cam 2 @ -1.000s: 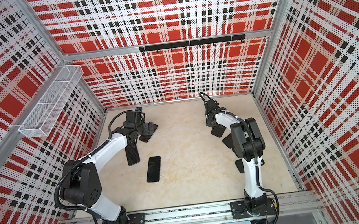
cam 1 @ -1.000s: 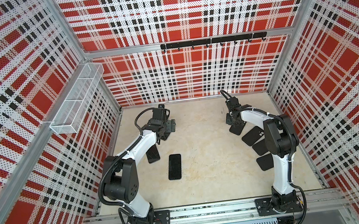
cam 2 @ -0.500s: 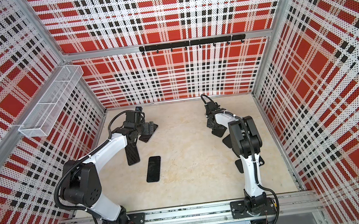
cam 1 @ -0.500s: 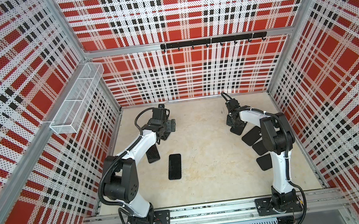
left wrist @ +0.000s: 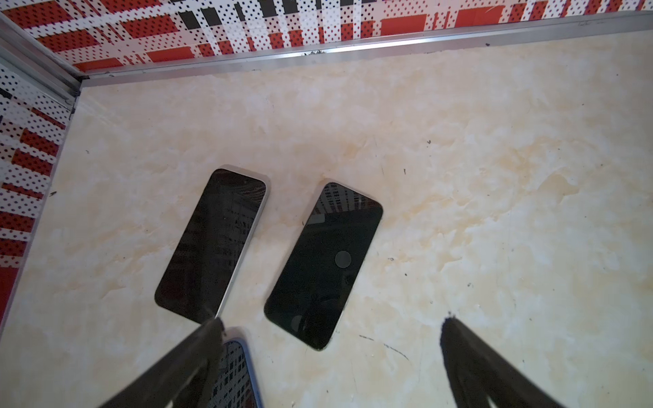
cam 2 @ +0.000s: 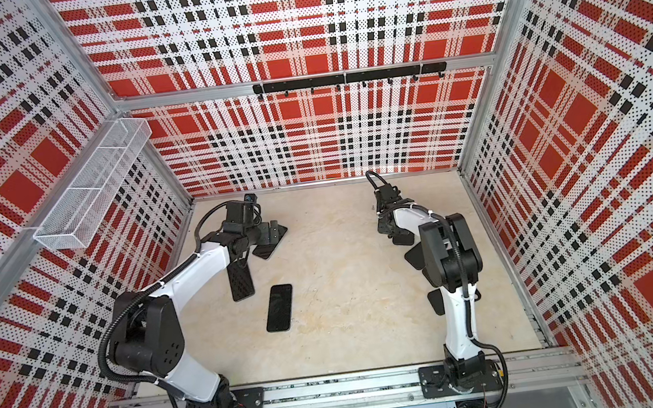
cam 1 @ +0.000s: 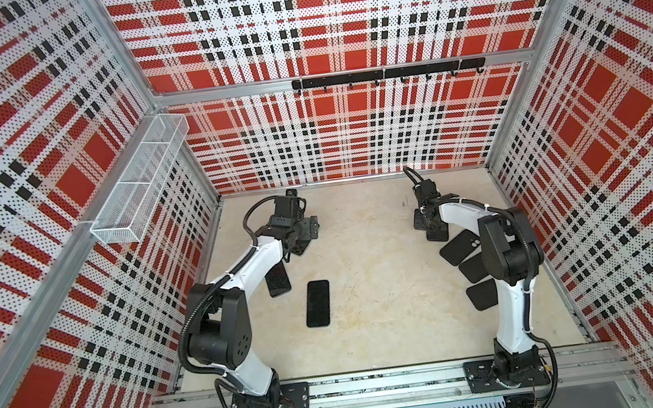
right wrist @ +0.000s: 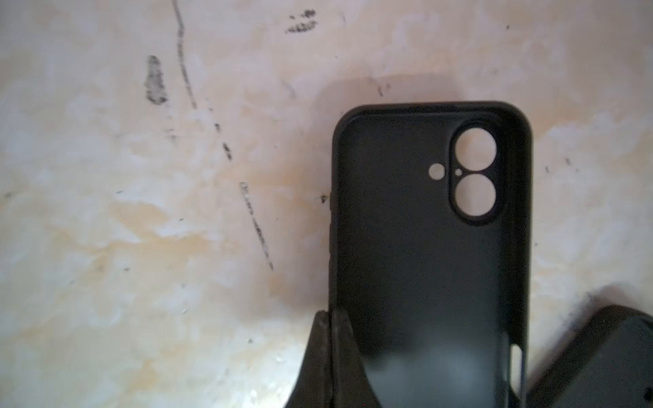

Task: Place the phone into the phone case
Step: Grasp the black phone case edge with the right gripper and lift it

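While right jaws clamp one side wall of the phone case, likely light and floppy, left jaws gape over the phone lying well apart from that case: probably stiff, slick, take by long edges

Open lane: the middle of the beige marbled tabletop lies bare up to the red plaid perforated back wall. At left, a glossy black slab phone and a second black phone, half under the white left arm, narrow the way. At right, a matte black soft phone case and further flat black cases crowd the strip beside the white right arm.
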Controlling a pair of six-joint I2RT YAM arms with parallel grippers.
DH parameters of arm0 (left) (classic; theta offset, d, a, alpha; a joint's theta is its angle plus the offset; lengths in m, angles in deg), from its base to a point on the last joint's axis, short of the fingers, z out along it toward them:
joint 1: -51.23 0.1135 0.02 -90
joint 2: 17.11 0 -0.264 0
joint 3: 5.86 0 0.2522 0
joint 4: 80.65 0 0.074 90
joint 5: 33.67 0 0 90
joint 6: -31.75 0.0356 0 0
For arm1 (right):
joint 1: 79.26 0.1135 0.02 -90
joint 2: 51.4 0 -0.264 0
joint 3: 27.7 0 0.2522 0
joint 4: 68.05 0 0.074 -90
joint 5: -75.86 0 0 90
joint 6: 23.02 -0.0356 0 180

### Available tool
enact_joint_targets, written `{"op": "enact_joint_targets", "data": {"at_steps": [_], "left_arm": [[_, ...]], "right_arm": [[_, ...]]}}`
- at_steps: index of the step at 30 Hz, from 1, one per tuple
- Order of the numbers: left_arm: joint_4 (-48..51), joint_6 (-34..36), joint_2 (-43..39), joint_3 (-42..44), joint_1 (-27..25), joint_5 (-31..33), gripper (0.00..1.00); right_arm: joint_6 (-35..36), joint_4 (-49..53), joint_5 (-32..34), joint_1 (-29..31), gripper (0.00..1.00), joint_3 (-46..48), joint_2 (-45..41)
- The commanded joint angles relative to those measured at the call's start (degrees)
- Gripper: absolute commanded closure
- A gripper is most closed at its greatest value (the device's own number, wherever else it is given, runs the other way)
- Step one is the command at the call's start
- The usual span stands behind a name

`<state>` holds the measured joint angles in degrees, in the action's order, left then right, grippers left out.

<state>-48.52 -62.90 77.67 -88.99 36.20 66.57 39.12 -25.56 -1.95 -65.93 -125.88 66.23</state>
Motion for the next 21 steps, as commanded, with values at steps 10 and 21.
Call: {"op": "enact_joint_targets", "data": {"at_steps": [10, 21], "left_arm": [[-1.4, 0.9, 0.2, 0.3, 4.3, 3.2, 0.02], [-1.2, 1.1, 0.3, -0.2, 6.9, 3.6, 0.02]], "right_arm": [[22.1, -0.2, -23.2, 1.4, 1.0, -1.8, -12.9], [73.6, 7.5, -34.7, 14.7, 1.0, 2.5, -13.0]]}}
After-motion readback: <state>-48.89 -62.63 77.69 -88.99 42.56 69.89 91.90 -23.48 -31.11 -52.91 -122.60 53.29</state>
